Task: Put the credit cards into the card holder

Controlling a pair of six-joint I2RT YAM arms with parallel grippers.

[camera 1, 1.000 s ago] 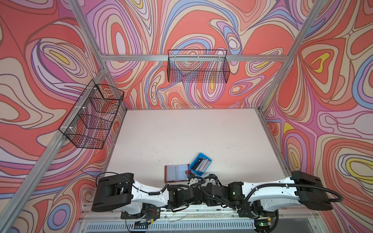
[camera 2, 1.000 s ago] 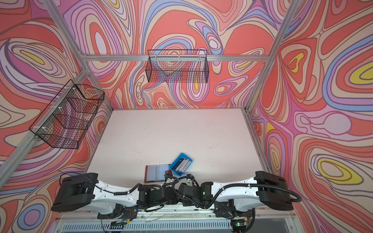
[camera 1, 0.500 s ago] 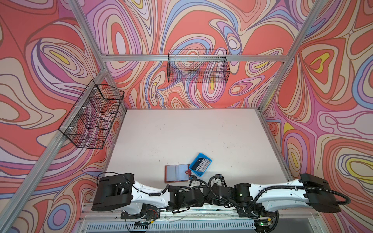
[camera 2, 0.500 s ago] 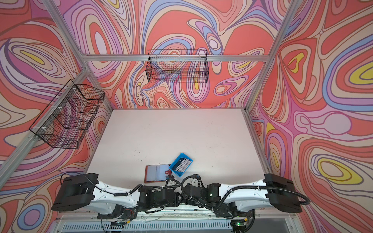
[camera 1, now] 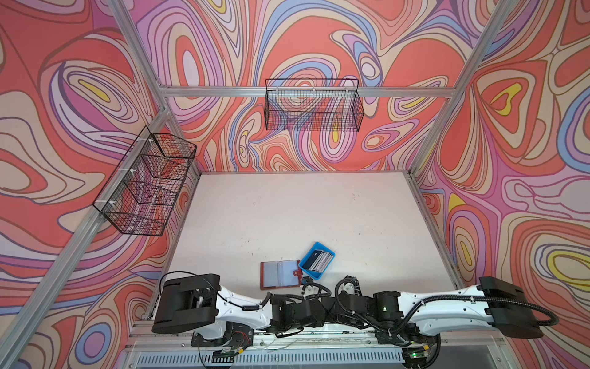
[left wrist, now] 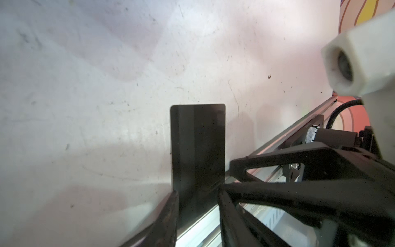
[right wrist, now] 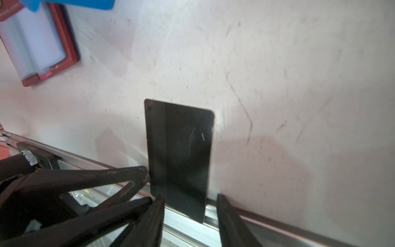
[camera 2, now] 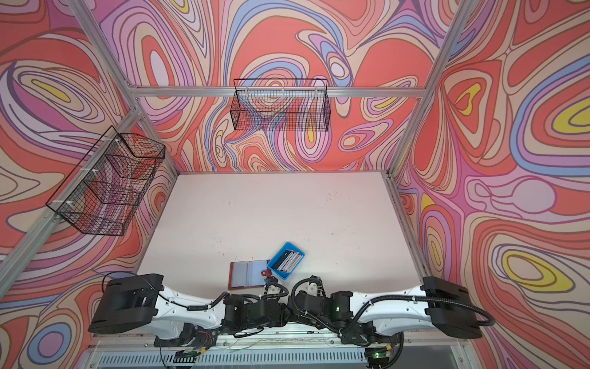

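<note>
A black credit card [left wrist: 197, 149] hangs in the air above the table's front edge, with my left gripper [left wrist: 197, 203] closing on it across its width. My right gripper [right wrist: 190, 205] is open around the same card [right wrist: 179, 154], with a gap on one side. The two grippers meet side by side, hidden under the wrists in both top views. The other credit cards [camera 1: 317, 263] [camera 2: 289, 258] stand in a blue tray [camera 1: 310, 276]. The red-brown card holder [camera 1: 279, 274] [camera 2: 247, 273] [right wrist: 70, 42] lies open beside the tray, grey sleeves up.
An aluminium rail [right wrist: 256, 216] runs along the front edge right under the card. The right arm's white wrist housing [left wrist: 359, 53] is close to the left gripper. Wire baskets hang on the left wall [camera 1: 147, 188] and on the back wall [camera 1: 314, 108].
Both wrists have shifted a little to the right. The right arm has stretched out flatter, its elbow moving right.
</note>
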